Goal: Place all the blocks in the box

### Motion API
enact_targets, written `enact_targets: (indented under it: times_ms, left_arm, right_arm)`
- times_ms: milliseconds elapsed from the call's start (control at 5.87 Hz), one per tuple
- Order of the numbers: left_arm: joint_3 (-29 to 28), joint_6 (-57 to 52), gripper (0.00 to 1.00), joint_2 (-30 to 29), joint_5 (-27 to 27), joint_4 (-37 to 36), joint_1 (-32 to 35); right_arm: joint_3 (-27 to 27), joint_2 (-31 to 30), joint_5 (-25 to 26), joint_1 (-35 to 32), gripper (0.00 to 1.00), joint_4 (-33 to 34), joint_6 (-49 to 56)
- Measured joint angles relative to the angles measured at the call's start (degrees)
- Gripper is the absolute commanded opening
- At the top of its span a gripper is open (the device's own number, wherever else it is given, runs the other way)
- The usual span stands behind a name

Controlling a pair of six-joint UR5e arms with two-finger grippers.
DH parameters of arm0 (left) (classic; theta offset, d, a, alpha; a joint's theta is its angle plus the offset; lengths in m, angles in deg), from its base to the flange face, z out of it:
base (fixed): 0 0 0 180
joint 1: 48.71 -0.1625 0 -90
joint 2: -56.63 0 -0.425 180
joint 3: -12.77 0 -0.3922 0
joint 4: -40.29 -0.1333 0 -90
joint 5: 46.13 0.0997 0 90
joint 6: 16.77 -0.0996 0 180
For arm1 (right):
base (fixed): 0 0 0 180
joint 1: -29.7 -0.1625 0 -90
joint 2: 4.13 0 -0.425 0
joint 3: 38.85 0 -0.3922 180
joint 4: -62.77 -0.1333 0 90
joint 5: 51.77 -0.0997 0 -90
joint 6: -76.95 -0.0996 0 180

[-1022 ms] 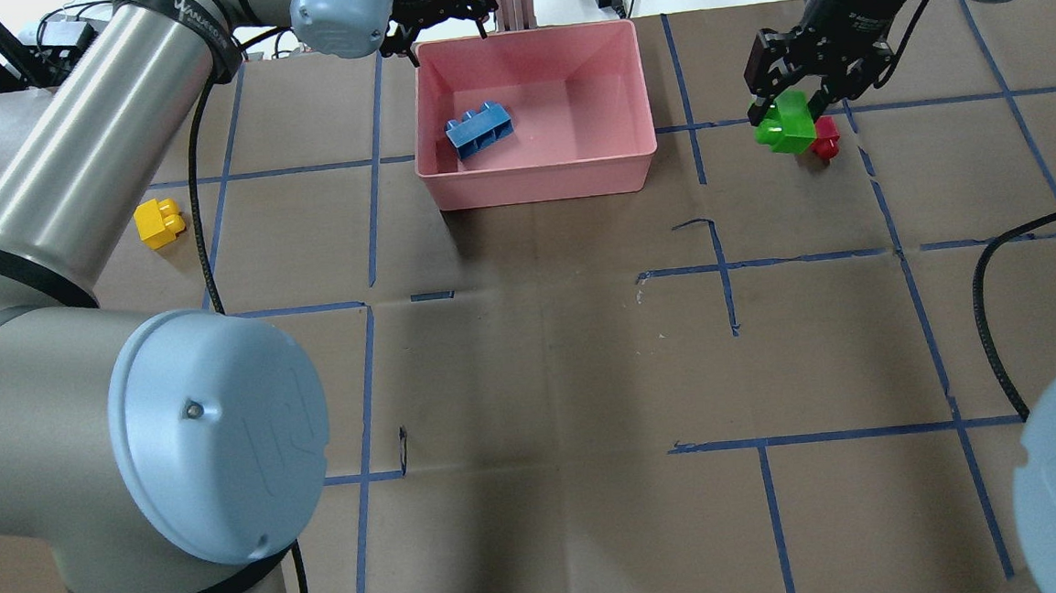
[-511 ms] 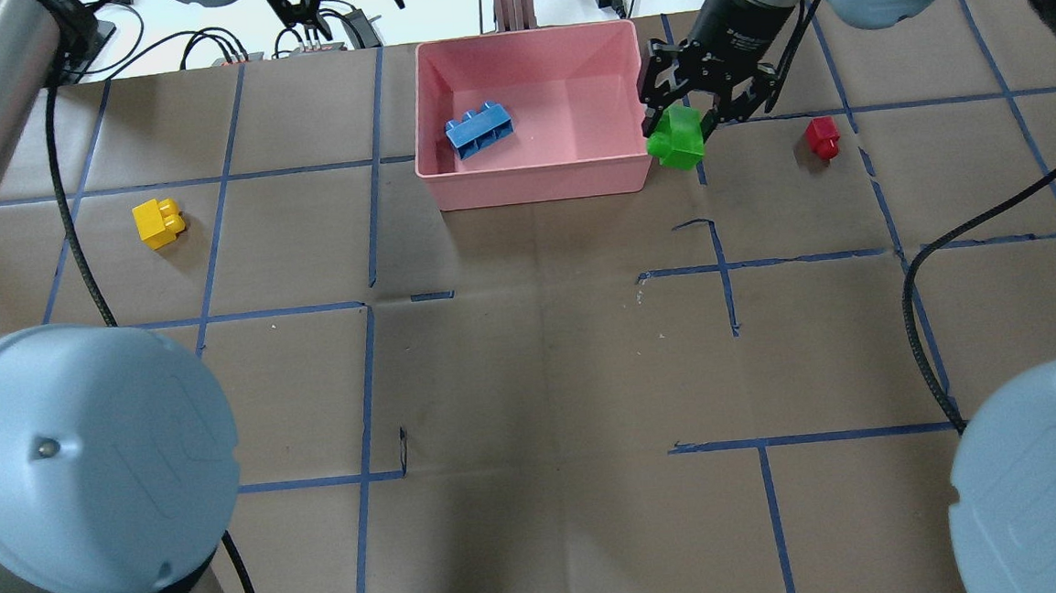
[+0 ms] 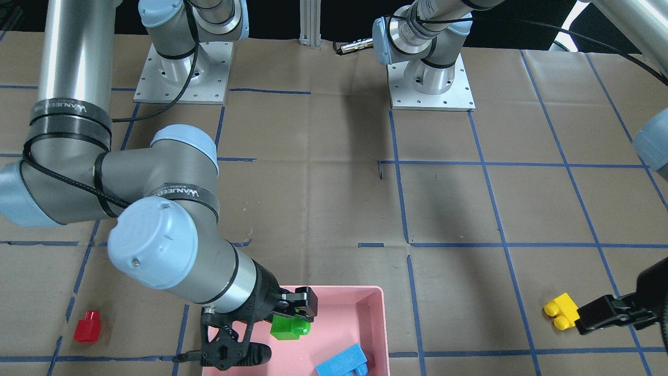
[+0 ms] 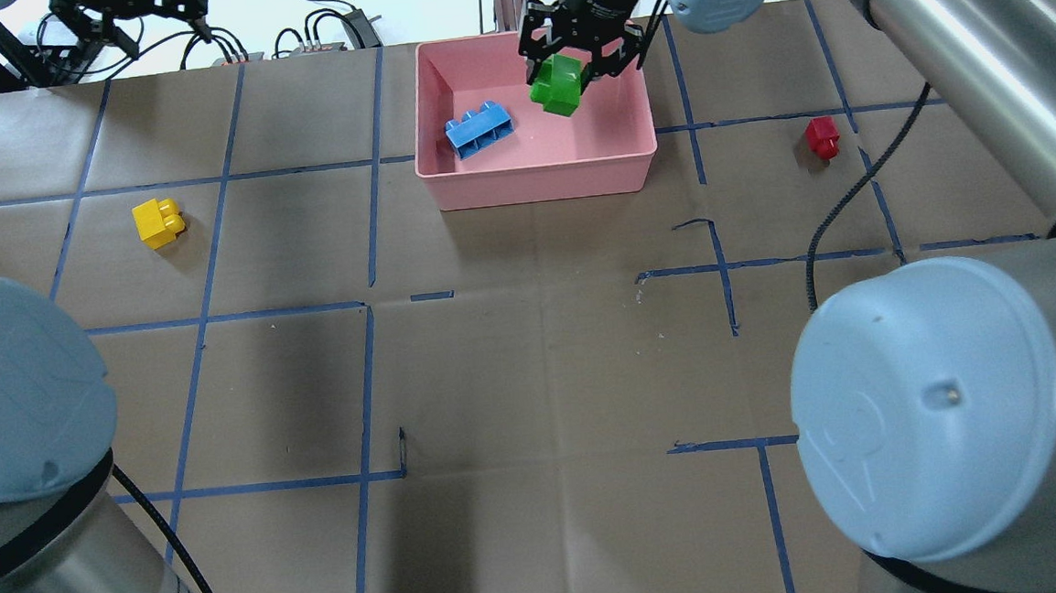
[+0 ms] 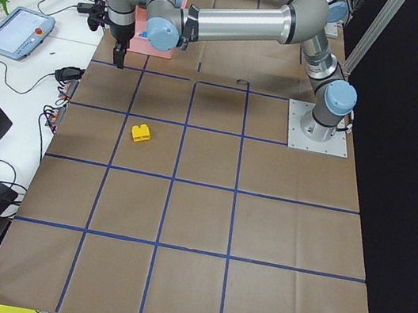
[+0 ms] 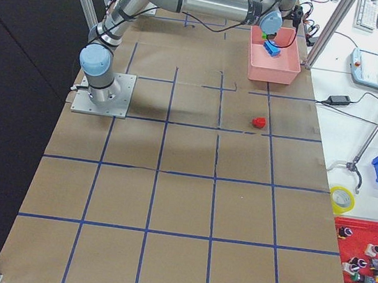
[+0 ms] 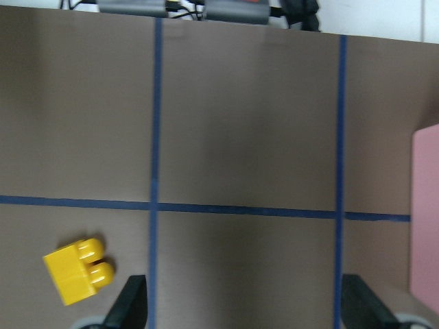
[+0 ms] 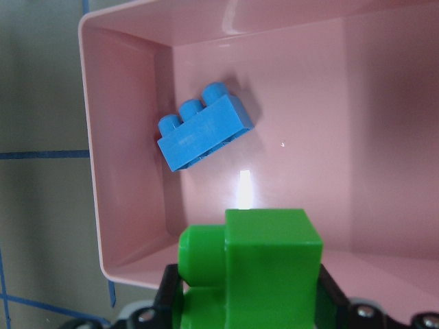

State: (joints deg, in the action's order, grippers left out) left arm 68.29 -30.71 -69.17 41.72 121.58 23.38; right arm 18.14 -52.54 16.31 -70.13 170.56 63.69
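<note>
Green block [image 4: 558,84] hangs over pink box [image 4: 539,181], pinched by right gripper [image 4: 572,69].
Best released clear of blue block [image 4: 479,130] at nine o'clock.

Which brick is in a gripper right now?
The green two-stud plastic brick, clamped in the right gripper above the pink plastic tray. The blue brick lies in the tray; the yellow brick and red brick sit on the table.

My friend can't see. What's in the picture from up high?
The right gripper holds the green block over the pink box, where the blue block lies. The yellow block sits on the table to the box's left and the red block to its right.
</note>
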Motion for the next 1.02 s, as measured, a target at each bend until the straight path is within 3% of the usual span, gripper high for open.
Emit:
enact_targets:
  times_ms: [170,341,681,1022]
  left_arm:
    - [-0.18,-1.53,1.00,-0.76,1.67,-0.34,-2.66]
    - [-0.16,-1.38,1.00,-1.55,2.36,-0.97,-4.31]
    - [2.13,14.02,1.00,-2.12,2.63,-1.44,-5.26]
    - [7.61,27.13,1.00,-1.78,2.36,-2.79,-5.46]
  right_arm:
    - [-2.18,2.42,0.08,-1.12,0.98,2.36,-1.03]
    - [-2.76,3.29,0.41,-1.56,0.99,3.70,-1.65]
    - [-2.83,3.19,1.13,-1.68,0.99,4.54,-0.57]
    - [-2.07,0.80,6.63,-0.47,0.99,3.31,2.86]
